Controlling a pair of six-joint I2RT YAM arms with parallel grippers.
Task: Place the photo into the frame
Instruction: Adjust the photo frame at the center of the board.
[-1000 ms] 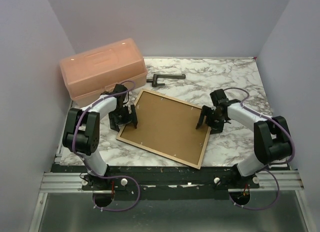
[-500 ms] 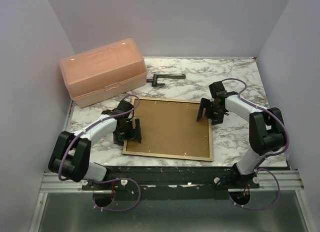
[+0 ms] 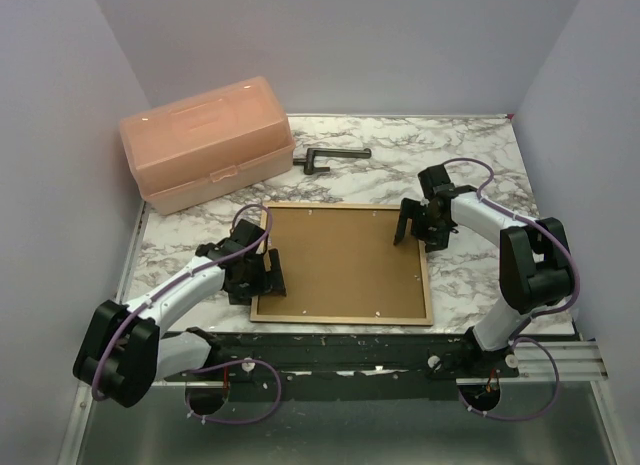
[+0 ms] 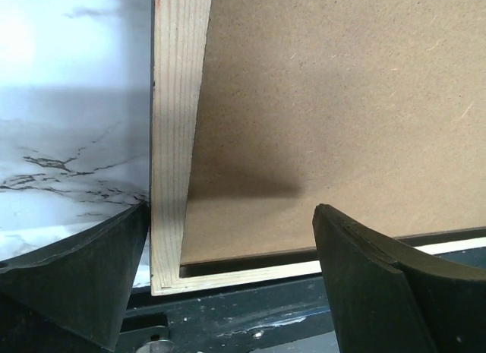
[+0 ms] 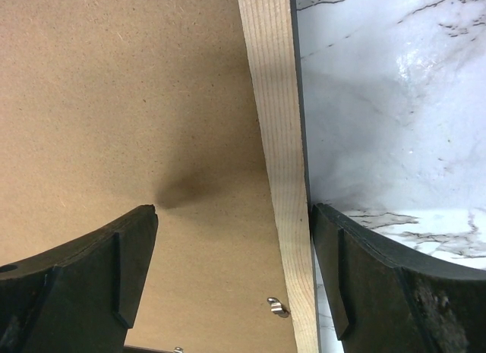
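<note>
Left claw [image 3: 258,272] jaws wide apart, clamped on nothing, straddling the left rail of 1 thin tan wood rectangular picture frame [image 3: 340,320] near its near-left corner. In the left wrist view, 1 finger [image 4: 83,281] sits over the white marble-pattern counter [image 3: 470,165] hard against the rail's outer edge, though contact is not certain. The other finger is over the plain brown fibreboard backing board [image 3: 345,265]. Right claw [image 3: 420,225] jaws equally spread, holding nothing, straddling the right rail by the far-right corner. Frame lies flat, back side up, at the counter's near edge between the 2 arms, long axis left to right, parallel to that edge. Also present: 1 peach translucent plastic lidded box [image 3: 205,140] far left and 1 dark L-shaped metal tool [image 3: 325,157] beyond the frame.
</note>
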